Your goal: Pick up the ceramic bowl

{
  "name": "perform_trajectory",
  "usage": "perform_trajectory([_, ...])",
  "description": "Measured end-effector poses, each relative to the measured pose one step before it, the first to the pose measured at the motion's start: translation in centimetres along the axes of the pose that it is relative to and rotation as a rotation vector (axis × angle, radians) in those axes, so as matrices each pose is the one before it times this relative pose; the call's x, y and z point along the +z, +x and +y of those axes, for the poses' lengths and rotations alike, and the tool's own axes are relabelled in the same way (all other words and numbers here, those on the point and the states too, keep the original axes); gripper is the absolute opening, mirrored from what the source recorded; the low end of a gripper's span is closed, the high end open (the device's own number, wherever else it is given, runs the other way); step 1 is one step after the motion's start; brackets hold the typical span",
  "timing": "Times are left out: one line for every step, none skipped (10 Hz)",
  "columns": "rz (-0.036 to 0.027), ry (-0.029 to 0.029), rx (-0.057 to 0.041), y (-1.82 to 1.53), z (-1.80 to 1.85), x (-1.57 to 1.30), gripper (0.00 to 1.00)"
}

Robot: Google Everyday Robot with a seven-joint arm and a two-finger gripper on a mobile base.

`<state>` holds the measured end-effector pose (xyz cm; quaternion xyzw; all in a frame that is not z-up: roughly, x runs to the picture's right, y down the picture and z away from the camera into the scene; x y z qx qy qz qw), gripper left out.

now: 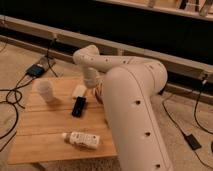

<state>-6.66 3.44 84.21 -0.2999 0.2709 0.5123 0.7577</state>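
ceramic bowl not seen, hidden by arm. white end effector [79, 106] low over slatted wooden desk [45, 125]; opening unclear. white cup [45, 90] left.

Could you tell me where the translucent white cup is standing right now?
The translucent white cup stands upright near the wooden table's left edge, left of the white gripper hanging over the tabletop.

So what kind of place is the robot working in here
Probably a lab or workshop. Cables trail over a speckled floor, a small wooden table stands alone, and a long dark bench lines the back. The gripper hangs over the table's back right part.
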Motion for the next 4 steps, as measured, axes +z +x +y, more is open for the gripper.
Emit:
perform_trajectory([-0.00777, 0.00333, -0.00067, -0.014, 0.164, -0.342, 0.0])
perform_trajectory([-0.00937, 0.00153, -0.00083, -0.014, 0.204, -0.382, 0.0])
perform_trajectory([-0.01124, -0.00046, -0.00099, -0.033, 0.22, -0.41, 0.0])
perform_trajectory([-0.01208, -0.00188, 0.00012, 0.003, 0.167, -0.428, 0.0])
